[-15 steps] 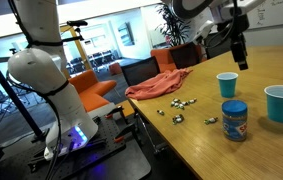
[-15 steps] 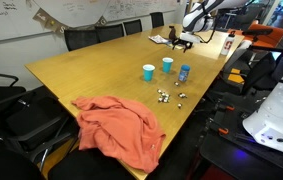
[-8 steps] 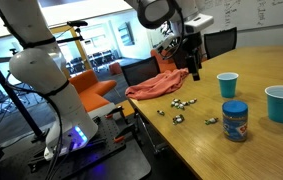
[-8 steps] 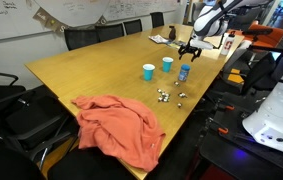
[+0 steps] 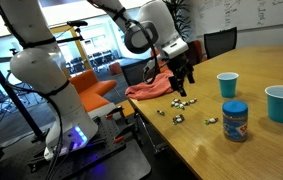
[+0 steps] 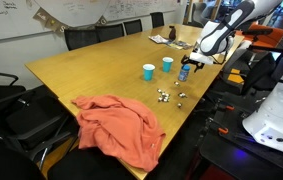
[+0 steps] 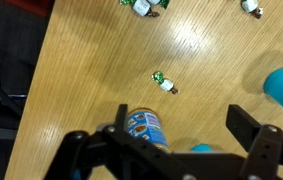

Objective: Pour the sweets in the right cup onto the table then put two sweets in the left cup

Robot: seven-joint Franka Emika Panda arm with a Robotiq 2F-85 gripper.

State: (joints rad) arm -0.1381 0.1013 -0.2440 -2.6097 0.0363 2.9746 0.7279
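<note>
1. Wrist view, nearest first: the gripper point(image 7: 159, 128) hangs above the table point(image 7: 71, 70), jaws spread wide and holding nothing. The blue lidded jar point(image 7: 139, 122) shows low in the frame between the fingers but is not gripped.
2. Just beyond the jar lies one of the sweets point(image 7: 162, 82), alone on bare wood, with more at the top edge. It looks the easy pick, with room for a finger on either side.
3. The pouring appears finished, since sweets lie scattered on the wood and both cups stand upright. I judge the step in hand to be picking the first sweet.
4. To do it well, centre the jaws over that single sweet and descend straight until the fingertips nearly meet the wood. Close across its body rather than the wrapper tails, and keep clear of the jar.
5. Farther off, in an exterior view, the left cup point(image 5: 227, 85) stands beyond the sweets and the right cup point(image 5: 281, 103) well apart from it. A salmon-pink cloth point(image 5: 153, 87) lies behind the arm. Release low over the left cup's mouth so nothing bounces out.
</note>
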